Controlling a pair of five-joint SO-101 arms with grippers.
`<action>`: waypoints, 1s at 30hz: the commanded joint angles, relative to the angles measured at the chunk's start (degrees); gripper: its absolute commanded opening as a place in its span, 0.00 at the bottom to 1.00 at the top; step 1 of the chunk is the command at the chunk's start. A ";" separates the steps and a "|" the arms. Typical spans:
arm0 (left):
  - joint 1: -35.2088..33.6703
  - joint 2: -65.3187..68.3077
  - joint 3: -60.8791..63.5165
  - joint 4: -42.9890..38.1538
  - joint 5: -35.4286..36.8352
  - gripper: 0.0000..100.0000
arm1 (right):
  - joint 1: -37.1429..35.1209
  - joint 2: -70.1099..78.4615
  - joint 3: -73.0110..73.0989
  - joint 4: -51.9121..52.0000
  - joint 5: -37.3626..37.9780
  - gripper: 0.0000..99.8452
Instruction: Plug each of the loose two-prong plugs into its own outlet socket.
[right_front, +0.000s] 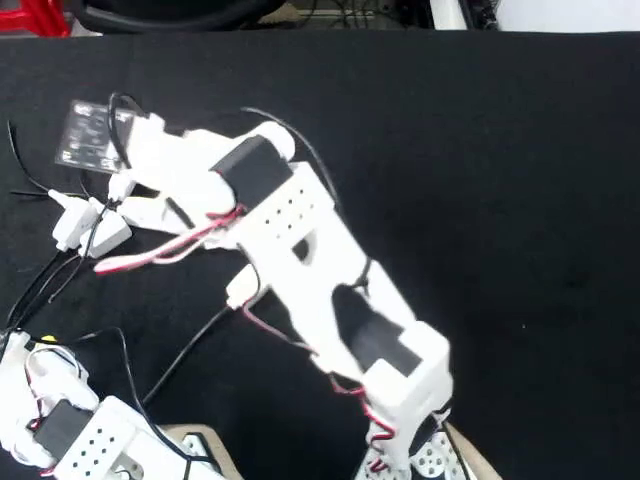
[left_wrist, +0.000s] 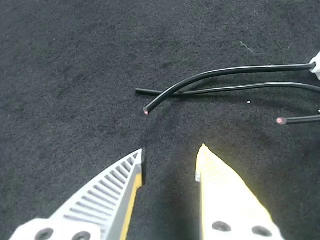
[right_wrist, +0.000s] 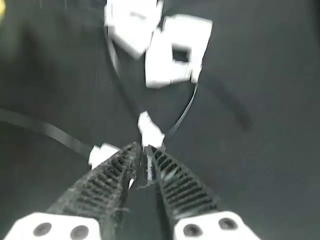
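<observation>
Two white outlet socket blocks (right_wrist: 130, 25) (right_wrist: 177, 50) lie side by side ahead of my right gripper (right_wrist: 145, 150). That gripper is shut on nothing, its tips short of a small white two-prong plug (right_wrist: 150, 131), whose black cable curves off toward the blocks. A second white plug (right_wrist: 102, 152) lies just beside one finger. From above, the right arm (right_front: 300, 250) stretches to the table's left, where the sockets (right_front: 90, 225) sit. My left gripper (left_wrist: 170, 155) hangs open over bare black cloth, short of two black cable ends (left_wrist: 146, 111) (left_wrist: 280, 120).
A circuit board is mounted on the right arm's wrist. Black cables (right_front: 40, 280) run from the sockets toward the left arm (right_front: 60, 420) at the front left corner. A small white piece (right_front: 240, 288) with a black cable sits under the right arm.
</observation>
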 joint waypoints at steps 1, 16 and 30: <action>0.40 -0.44 0.31 -0.70 -2.81 0.18 | 2.46 -3.74 17.71 0.79 8.70 0.01; 0.66 -0.35 1.71 0.18 -6.07 0.18 | 3.34 -4.00 57.80 -47.21 21.27 0.10; 0.75 -0.35 1.71 0.18 -5.98 0.18 | 5.27 -2.51 57.63 -53.19 23.30 0.09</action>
